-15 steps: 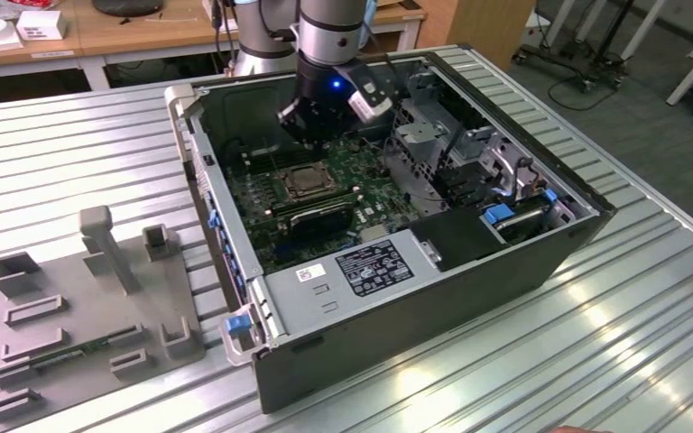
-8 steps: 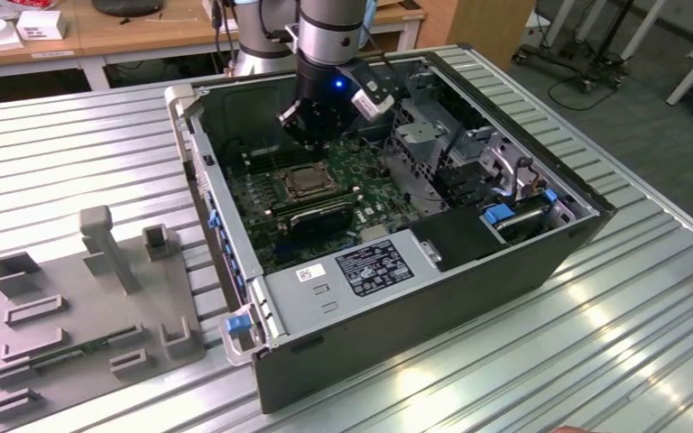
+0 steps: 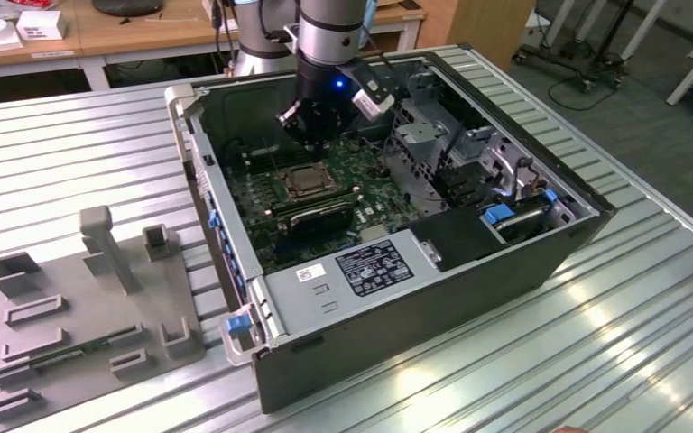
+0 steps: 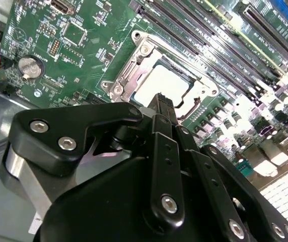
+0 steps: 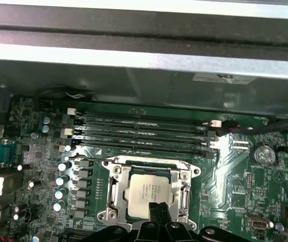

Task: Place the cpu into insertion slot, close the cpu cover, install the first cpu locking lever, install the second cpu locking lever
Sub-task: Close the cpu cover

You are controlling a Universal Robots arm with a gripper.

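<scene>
One arm works inside an open computer case (image 3: 443, 311) that lies on a slatted metal surface (image 3: 635, 361). In the exterior view the gripper (image 3: 310, 137) hangs over the green motherboard (image 3: 364, 158). The insertion slot (image 3: 302, 183) lies close by, at about 6 o'clock from the gripper. A long black bar (image 3: 318, 216) lies at 5 o'clock from the slot, and a grey fixture tray (image 3: 94, 307) rests on the surface at 8 o'clock from the case.

In the first wrist view the cpu (image 5: 146, 190) sits flat in the slot with its pale metal top showing. The cpu cover (image 5: 115, 189) lies down around it as a silver frame, its cut-out centred on the chip. Placement and cover closing therefore look done, so the step in hand is judged to be the first locking lever. Whether either lever is already hooked cannot be made out.

The jaws appear drawn together with nothing between them. In both wrist views their tip hovers just beside the near edge of the cover, and contact cannot be confirmed.

Lever work from this pose calls for a closed tip used as a pusher. The tip has to meet the thin wire lever itself, not the frame or the chip. It must then press the lever down and sideways under its retaining hook without skidding onto nearby board components.
</scene>
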